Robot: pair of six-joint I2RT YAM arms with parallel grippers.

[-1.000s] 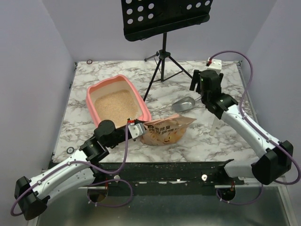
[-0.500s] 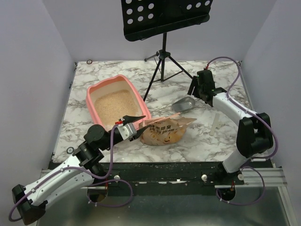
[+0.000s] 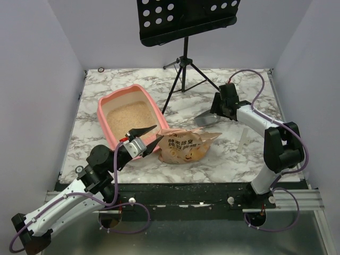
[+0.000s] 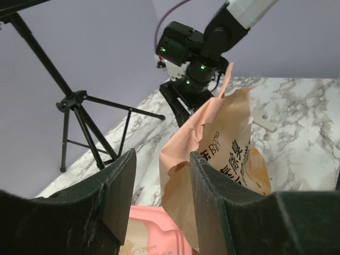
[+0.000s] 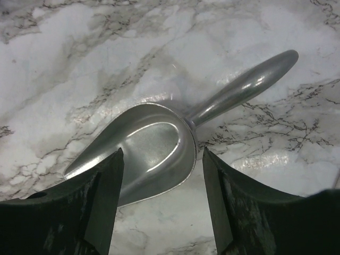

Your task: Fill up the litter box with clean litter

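The salmon-pink litter box [image 3: 104, 109] sits left of centre, holding a layer of beige litter [image 3: 130, 118]. A crinkled orange-tan bag [image 3: 187, 146] stands upright just right of the box's near end. My left gripper [image 3: 157, 134] is open and empty between the box's near corner and the bag. In the left wrist view the bag's torn mouth [image 4: 197, 133] stands past the right finger [image 4: 212, 202], with the pink rim [image 4: 154, 228] below. My right gripper [image 5: 162, 155] is open, its jaws on either side of a metal scoop [image 5: 154, 141] on the marble; it also shows in the top view [image 3: 219, 109].
A black music stand on a tripod [image 3: 184, 69] stands behind the box, one leg reaching toward its far right corner. The scoop [image 3: 206, 118] lies right of centre with its handle [image 5: 249, 79] pointing away. A thin white strip [image 3: 242, 139] lies right of the bag.
My left gripper has drawn back from the bag's left end and its jaws have spread open. My right arm has folded down and brought its open gripper over the scoop.
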